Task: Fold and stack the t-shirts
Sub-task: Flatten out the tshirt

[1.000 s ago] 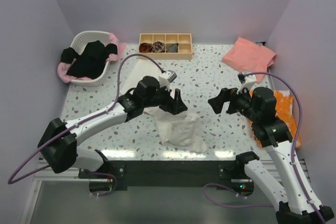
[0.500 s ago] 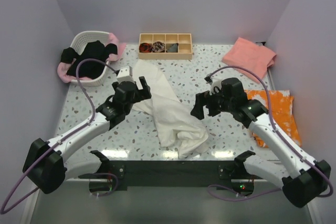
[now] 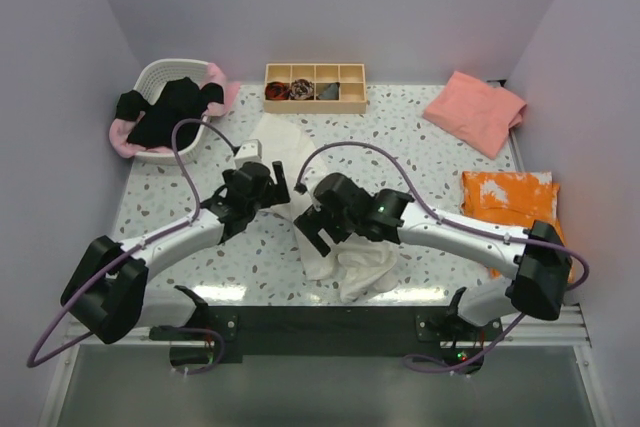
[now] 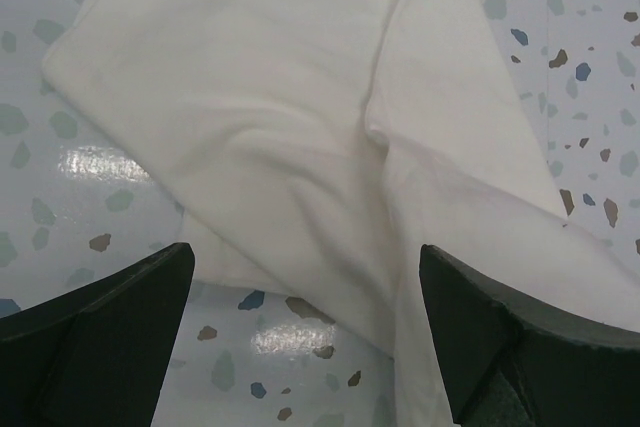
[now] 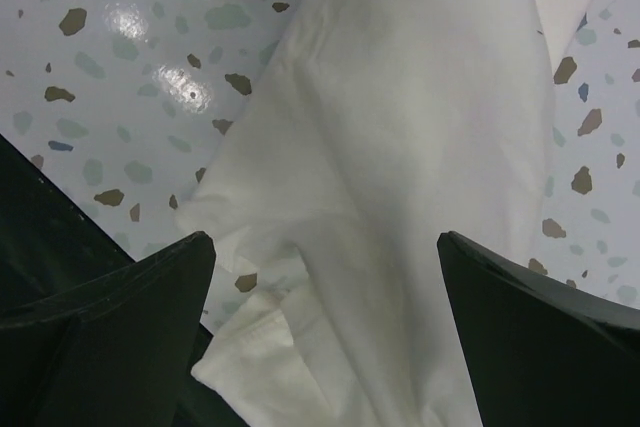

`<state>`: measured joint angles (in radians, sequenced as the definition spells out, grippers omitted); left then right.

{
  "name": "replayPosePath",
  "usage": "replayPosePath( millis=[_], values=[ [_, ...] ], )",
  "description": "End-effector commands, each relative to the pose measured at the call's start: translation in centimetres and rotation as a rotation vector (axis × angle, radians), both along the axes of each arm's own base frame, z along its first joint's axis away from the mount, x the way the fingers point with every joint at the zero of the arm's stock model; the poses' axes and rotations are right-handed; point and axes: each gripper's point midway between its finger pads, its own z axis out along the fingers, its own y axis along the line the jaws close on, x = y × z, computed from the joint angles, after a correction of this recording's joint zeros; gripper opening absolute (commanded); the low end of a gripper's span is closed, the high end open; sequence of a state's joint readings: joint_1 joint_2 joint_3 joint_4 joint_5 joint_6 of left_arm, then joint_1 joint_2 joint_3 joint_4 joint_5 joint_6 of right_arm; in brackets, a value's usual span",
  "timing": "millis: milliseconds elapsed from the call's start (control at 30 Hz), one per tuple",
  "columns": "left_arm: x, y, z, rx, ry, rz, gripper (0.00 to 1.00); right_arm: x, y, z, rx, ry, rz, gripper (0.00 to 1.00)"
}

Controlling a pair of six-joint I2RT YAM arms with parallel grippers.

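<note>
A cream-white t-shirt [image 3: 352, 259] lies crumpled in a long strip at the table's middle. Its upper end [image 3: 278, 137] is flatter and its lower end is bunched near the front edge. My left gripper [image 3: 282, 183] hangs open just above the shirt's upper part, white cloth [image 4: 300, 127] spread below its dark fingers [image 4: 100, 337]. My right gripper [image 3: 309, 231] is open over the shirt's lower middle, folds of cloth [image 5: 400, 147] between its fingers [image 5: 540, 327]. Neither holds anything. A salmon-pink t-shirt [image 3: 477, 110] lies folded at the back right. Black [image 3: 165, 112] and light pink [image 3: 120, 139] t-shirts fill the basket.
A white basket [image 3: 190, 154] stands at the back left. A wooden divided box [image 3: 315, 87] with small rolled cloths sits at the back centre. An orange patterned cloth [image 3: 510, 197] lies at the right edge. Both arms reach over the table.
The left gripper has moved left and down to just above the cream shirt's upper part. The right arm has swung left from the right side to over the shirt.
</note>
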<state>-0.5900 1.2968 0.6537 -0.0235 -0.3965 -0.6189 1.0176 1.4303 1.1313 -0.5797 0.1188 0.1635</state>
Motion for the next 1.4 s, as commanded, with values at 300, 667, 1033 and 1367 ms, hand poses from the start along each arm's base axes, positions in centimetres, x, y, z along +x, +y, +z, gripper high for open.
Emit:
replayPosePath(
  millis=[300,667,1033,1367],
  values=[
    [3.2,4.1,-0.2,-0.105,0.014,0.117,1.0,-4.2,3.6,-4.1,-0.318,-0.299,0.106,0.94],
    [2.8,3.8,-0.7,-0.114,0.014,0.085,1.0,-6.6,4.4,-5.8,-0.398,-0.328,0.185,0.91],
    [2.6,4.1,-1.0,-0.112,0.02,0.079,1.0,-8.3,4.6,-9.3,-0.508,-0.28,0.257,0.89],
    [2.5,4.2,-1.1,-0.117,0.021,0.065,1.0,-6.4,3.6,-10.0,-0.563,-0.338,0.193,0.69]
  ],
)
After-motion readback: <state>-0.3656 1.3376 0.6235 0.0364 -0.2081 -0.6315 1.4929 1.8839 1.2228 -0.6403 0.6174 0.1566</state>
